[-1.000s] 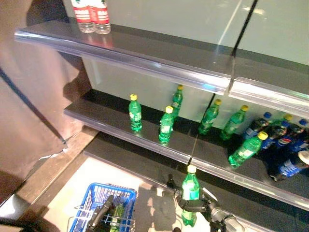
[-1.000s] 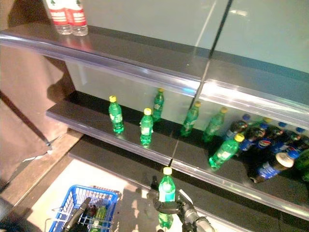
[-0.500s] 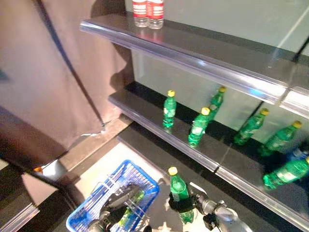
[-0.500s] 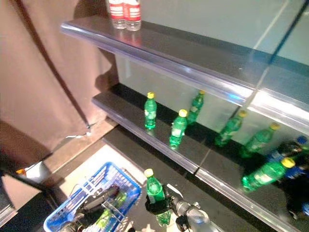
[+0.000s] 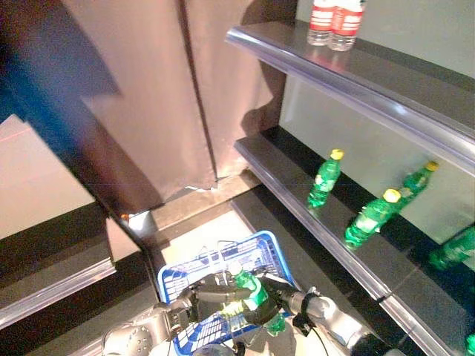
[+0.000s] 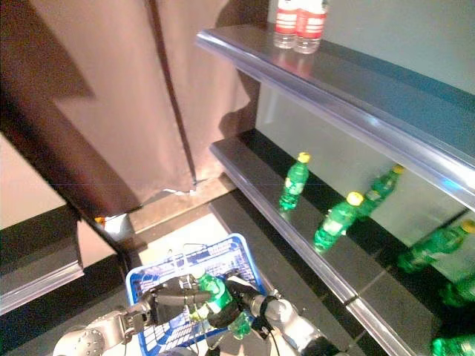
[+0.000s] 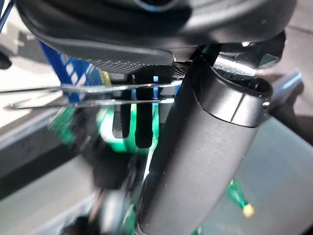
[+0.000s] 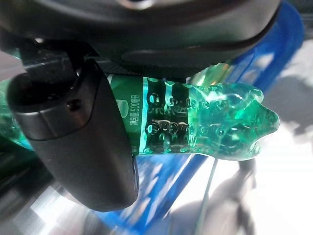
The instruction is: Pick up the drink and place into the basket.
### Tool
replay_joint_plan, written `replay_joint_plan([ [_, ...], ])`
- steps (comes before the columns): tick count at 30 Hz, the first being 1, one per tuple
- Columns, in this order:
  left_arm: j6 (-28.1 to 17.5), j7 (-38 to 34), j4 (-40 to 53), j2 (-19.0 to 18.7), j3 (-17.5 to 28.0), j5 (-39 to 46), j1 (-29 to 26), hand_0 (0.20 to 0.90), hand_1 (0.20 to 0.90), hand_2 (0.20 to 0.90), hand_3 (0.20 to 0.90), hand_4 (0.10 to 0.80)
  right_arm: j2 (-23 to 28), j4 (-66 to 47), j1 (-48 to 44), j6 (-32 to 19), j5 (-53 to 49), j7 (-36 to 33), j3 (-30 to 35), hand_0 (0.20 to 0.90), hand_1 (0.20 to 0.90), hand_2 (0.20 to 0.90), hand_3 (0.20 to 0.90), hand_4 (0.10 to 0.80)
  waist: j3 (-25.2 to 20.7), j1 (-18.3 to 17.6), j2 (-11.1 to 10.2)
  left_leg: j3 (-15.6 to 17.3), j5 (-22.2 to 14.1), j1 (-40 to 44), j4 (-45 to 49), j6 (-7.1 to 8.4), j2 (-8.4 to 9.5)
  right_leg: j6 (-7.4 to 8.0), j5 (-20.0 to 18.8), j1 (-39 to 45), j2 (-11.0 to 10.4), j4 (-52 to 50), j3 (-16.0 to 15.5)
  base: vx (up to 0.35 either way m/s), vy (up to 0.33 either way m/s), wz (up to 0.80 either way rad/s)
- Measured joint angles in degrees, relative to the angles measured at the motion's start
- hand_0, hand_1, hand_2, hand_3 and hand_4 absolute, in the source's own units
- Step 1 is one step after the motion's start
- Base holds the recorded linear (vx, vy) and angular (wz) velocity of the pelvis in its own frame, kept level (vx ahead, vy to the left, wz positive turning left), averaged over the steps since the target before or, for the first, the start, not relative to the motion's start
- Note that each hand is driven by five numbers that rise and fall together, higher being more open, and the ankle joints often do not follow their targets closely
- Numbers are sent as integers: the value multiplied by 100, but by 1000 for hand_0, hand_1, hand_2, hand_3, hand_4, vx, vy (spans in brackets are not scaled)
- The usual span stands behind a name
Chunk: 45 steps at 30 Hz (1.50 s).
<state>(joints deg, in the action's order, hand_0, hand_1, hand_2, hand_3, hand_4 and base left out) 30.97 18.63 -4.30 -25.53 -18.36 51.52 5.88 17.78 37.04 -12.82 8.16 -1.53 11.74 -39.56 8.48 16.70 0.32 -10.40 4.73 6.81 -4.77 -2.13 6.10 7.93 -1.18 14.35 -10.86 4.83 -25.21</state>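
My right hand (image 5: pixel 266 310) is shut on a green drink bottle (image 5: pixel 257 298) and holds it tilted over the rim of the blue basket (image 5: pixel 252 246), its top leaning toward the inside. The right wrist view shows my thumb (image 8: pixel 78 142) wrapped round the bottle (image 8: pixel 195 122) with the basket's blue plastic (image 8: pixel 274 44) behind. My left hand (image 5: pixel 211 298) is shut on the basket's thin wire handles (image 7: pixel 93 95) and holds the basket up in front. Another green drink (image 5: pixel 231 310) lies inside the basket.
Dark shelves (image 5: pixel 297 174) run along the right, with green bottles (image 5: pixel 324 178) on the middle shelf and red-labelled clear bottles (image 5: pixel 334 18) on the top one. A brown curtain (image 5: pixel 171 96) hangs at the left. A low dark ledge (image 5: pixel 52 259) lies at the lower left.
The camera has swung left. My right hand has carried the green bottle from beside the basket to over its rim and tilted it. The basket is raised closer in front.
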Motion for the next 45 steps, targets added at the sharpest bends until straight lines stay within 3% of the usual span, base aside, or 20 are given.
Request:
replay_joint_plan([
  [3, 146, 121, 362, 46, -594, -65, -336, 300, 300, 300, 200, 100, -76, 564, -351, 248, 542, -63, -384, 300, 300, 300, 200, 100, 14, 258, -23, -209, 42, 5, 1, -16, 77, 88, 70, 120, -60, 2, -15, 52, 36, 43],
  [7, 204, 320, 495, 41, -820, -91, -650, 300, 300, 300, 200, 100, -518, 1173, -588, 368, 1033, -62, -507, 300, 300, 300, 200, 100, 22, 395, -36, -324, 77, 31, 0, 31, 115, 117, 135, 263, -60, 0, -215, 54, 41, 30],
  [12, 208, 361, 504, -23, -1262, -114, -1060, 300, 300, 300, 200, 100, -843, 1438, -991, 361, 2423, 131, -980, 300, 300, 300, 200, 100, 58, 567, -105, -422, 104, 9, 0, 49, 142, 120, 136, 329, -55, -2, -372, 60, 46, 17],
  [15, 208, 364, 504, -53, -1295, -119, -1072, 300, 300, 300, 200, 100, -858, 1564, -1126, 355, 2942, 228, -1027, 300, 300, 300, 200, 100, 65, 603, -122, -447, 115, 6, 0, 36, 165, 127, 135, 346, -71, -3, -405, 54, 34, 8],
  [20, 208, 370, 516, -63, -1774, -115, -1235, 300, 300, 300, 200, 100, -808, 1822, -1188, 306, 3542, 226, -1110, 300, 300, 300, 200, 100, 76, 655, -192, -599, 183, 8, 2, -41, 245, 188, 167, 406, -120, -4, -408, 41, 30, 15],
  [21, 208, 370, 516, -63, -1826, -114, -1244, 300, 300, 300, 200, 100, -812, 1900, -1188, 305, 3560, 225, -1134, 493, 493, 493, 425, 325, 77, 681, -195, -607, 185, 6, 2, -38, 247, 190, 169, 408, -121, -3, -412, 38, 36, 9],
  [22, 208, 370, 516, -67, -1848, -113, -1247, 300, 300, 300, 200, 100, -817, 1943, -1187, 286, 3592, 219, -1158, 900, 900, 900, 900, 800, 77, 685, -195, -607, 185, 9, 2, -37, 248, 190, 170, 413, -120, -4, -412, 25, 40, 1],
  [28, 199, 369, 524, -96, -1897, -71, -1253, 300, 300, 300, 200, 100, -867, 2110, -1178, 206, 3601, 37, -1158, 900, 900, 900, 900, 800, 77, 683, -198, -608, 167, 2, 0, -13, 263, 192, 171, 441, -117, -4, -413, 14, 23, 0],
  [34, 158, 90, 559, -270, -1780, 210, -1250, 300, 300, 300, 200, 100, -860, 2035, -1172, 129, 2276, -379, -860, 900, 900, 900, 900, 800, 78, 674, -226, -613, 169, 17, 2, -17, 244, 193, 170, 434, -121, -4, -413, 0, 0, 0],
  [38, 158, -201, 559, -410, -1416, 464, -1129, 300, 300, 300, 200, 100, -762, 1664, -1154, -24, 1586, -630, -542, 900, 900, 900, 900, 800, 97, 636, -266, -610, 168, 27, 1, -15, 232, 193, 171, 423, -118, -3, -408, -11, -19, -1],
  [41, 135, -379, 559, -434, -728, 477, -752, 300, 300, 300, 200, 100, -582, 678, -870, -164, 1028, -950, -90, 900, 900, 900, 900, 800, 129, 520, -338, -552, 164, 11, 0, -17, 219, 191, 169, 374, -119, -13, -332, -62, -51, -10],
  [43, 111, -520, 558, -460, -518, 476, -622, 300, 300, 300, 200, 100, -496, 303, -689, -241, 843, -1099, 17, 900, 900, 900, 900, 800, 132, 449, -352, -465, 154, 6, 0, -29, 198, 190, 168, 314, -125, -45, -242, -66, -52, -20],
  [45, -68, -679, 557, -430, -56, 496, -228, 300, 300, 300, 200, 100, -288, -825, 29, -347, 294, -1215, 433, 900, 900, 900, 900, 800, 154, 301, -392, -345, 137, -22, -1, -54, 184, 188, 166, 222, -142, -76, -73, -73, -75, -28],
])
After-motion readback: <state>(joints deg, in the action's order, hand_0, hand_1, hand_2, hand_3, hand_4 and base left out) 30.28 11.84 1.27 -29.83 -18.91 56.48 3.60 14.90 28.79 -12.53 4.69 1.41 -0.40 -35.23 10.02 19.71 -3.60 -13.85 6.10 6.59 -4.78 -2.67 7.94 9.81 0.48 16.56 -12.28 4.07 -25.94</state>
